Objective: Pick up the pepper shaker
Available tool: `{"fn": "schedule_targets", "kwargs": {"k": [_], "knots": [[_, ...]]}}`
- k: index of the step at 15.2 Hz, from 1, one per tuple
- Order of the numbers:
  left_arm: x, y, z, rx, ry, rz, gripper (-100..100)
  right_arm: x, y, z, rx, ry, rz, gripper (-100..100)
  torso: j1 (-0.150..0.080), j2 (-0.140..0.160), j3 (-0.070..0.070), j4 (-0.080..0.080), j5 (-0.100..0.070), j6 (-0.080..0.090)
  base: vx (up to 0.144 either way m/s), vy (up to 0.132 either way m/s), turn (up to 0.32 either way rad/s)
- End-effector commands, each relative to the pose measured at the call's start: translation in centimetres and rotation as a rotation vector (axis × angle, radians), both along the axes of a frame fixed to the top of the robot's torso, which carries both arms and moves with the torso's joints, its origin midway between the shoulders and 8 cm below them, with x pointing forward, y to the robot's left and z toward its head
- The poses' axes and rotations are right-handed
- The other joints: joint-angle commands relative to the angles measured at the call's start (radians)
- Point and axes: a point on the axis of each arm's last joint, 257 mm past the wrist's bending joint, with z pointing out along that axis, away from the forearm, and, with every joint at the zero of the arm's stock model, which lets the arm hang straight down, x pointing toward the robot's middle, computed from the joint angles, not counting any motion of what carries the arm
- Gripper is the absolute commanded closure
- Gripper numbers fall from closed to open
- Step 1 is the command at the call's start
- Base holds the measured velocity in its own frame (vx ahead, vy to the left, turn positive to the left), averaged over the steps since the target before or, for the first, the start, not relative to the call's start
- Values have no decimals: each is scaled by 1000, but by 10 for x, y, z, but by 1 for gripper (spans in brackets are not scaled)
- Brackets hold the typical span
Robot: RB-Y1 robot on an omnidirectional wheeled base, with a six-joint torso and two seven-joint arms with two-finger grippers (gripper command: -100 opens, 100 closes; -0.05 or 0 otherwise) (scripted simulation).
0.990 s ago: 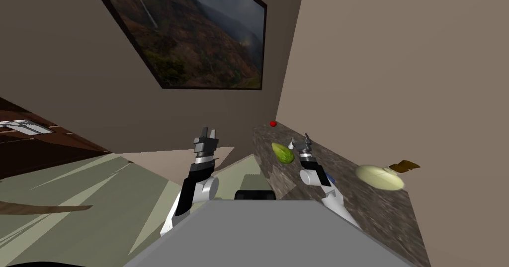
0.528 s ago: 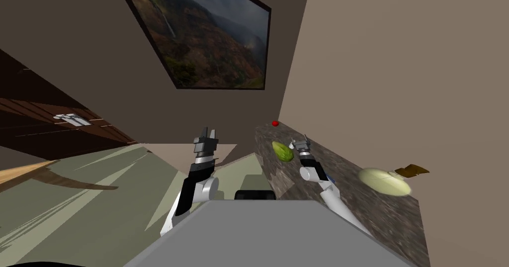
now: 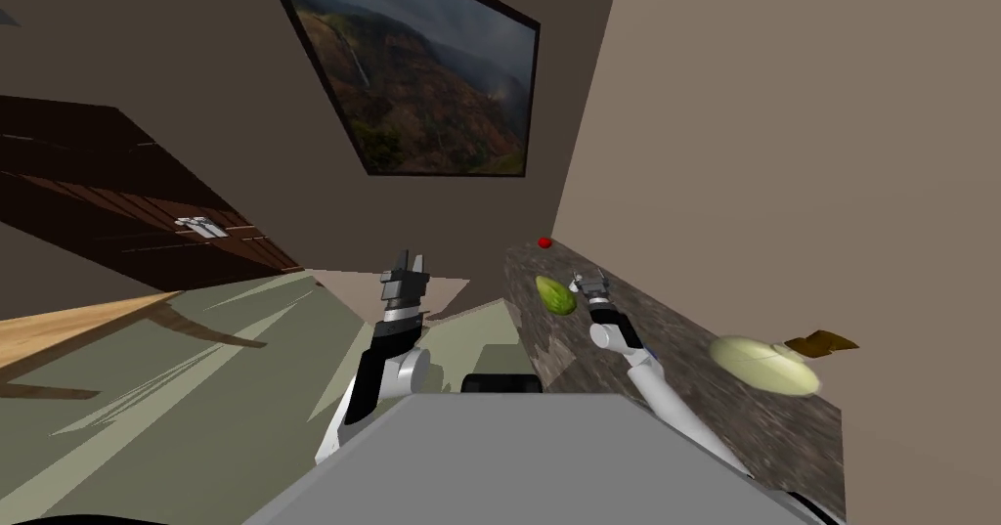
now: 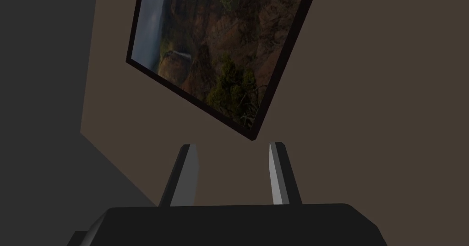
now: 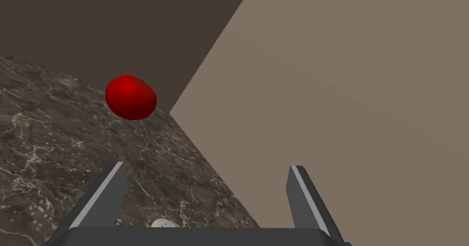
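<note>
Holding the right pincer (image 5: 206, 165) spread wide and gripping nothing, low over a dark white-veined stone bench (image 5: 55, 165). Between its blades, tight against the pincer's dark body, just the rounded top of a small white pepper shaker (image 5: 162, 222). Further along the bench, near the corner where two brown walls meet, a round red tomato (image 5: 131, 97). Seen from the head, a green oval fruit (image 3: 556, 297) just beside the right pincer on its left. Well apart on the other side, a pale yellow-green round thing (image 3: 762, 365) beside a small brown piece (image 3: 821, 343). Holding the left pincer (image 4: 232, 144) raised over the floor, off the bench's edge, blades parted and empty.
</note>
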Motion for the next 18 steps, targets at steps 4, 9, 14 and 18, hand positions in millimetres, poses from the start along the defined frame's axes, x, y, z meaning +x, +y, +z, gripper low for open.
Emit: {"fn": "schedule_targets", "kwargs": {"k": [4, 9, 14, 18], "knots": [[0, 0, 0, 0, 0, 0, 0, 11, -18, -24, 141, 38, -5, -100, 0, -1, 0, 0, 0, -1, -53, -36, 134], [0, 0, 0, 0, 0, 0, 0, 22, -36, -52, 312, 82, -20, -100, 0, 0, 0, 0, 0, 0, -67, -45, 130], [0, 0, 0, 0, 0, 0, 0, 26, -47, -71, 418, 107, -37, -100, 0, 0, 0, 0, 0, 0, -60, -39, 122], [0, 0, 0, 0, 0, 0, 0, 30, -58, -93, 548, 134, -62, -100, 0, -1, -1, 0, 0, 0, -50, -39, 115]]}}
